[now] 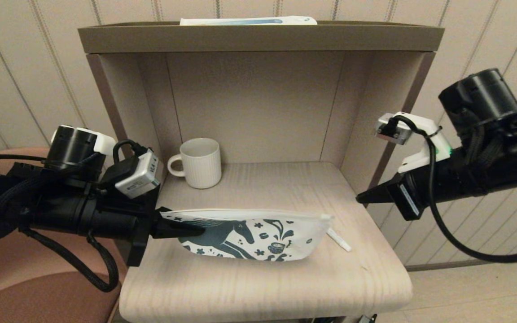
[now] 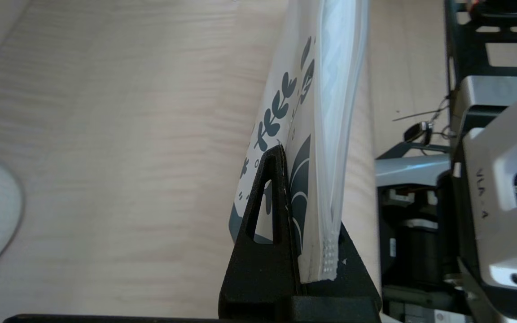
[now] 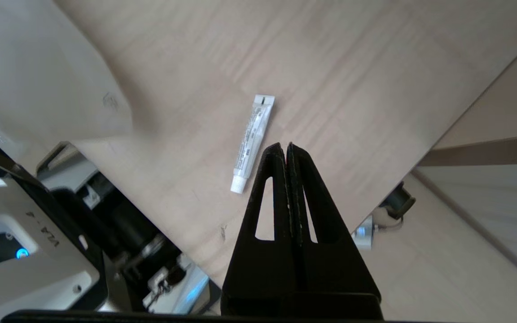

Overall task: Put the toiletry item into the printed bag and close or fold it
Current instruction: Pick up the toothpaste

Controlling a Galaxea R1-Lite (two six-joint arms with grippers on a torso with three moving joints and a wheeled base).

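Left claw (image 1: 195, 231) clamped on bag (image 1: 258, 235); right claw (image 1: 361, 197) pinched together, empty; should reopen, drop onto tube (image 1: 339, 241) squarely, grip mid-body.

Pale wood shelf unit (image 1: 258, 38) against striped wall (image 1: 25, 67).

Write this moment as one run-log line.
left gripper: shut on printed bag | right gripper: shut, empty | toiletry item: on shelf, outside bag
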